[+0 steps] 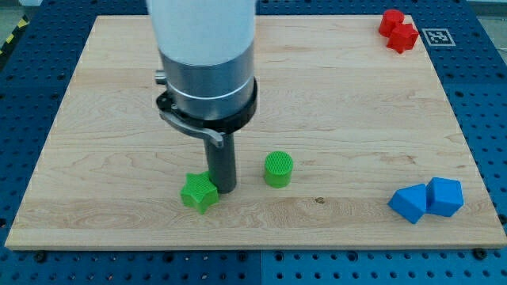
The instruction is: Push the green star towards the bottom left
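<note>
My tip (223,189) against green star (198,192), gripperless tool; green cylinder (278,169) just right, unobstructing.

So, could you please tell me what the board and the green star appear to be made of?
The board looks like pale, matte wood: grain lines and a small dark knot show. The green star seems to be ridged plastic, possibly 3D-printed; that is uncertain. My tip sits right against its upper right side.
</note>
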`<action>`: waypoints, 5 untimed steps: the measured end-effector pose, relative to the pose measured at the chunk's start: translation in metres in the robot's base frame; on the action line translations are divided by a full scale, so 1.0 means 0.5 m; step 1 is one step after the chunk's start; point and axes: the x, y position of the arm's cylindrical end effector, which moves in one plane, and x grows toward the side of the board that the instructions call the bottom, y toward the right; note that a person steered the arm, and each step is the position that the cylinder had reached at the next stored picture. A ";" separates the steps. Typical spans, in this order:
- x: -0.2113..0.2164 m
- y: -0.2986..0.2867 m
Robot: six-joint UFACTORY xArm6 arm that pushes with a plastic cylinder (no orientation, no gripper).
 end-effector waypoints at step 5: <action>0.068 -0.040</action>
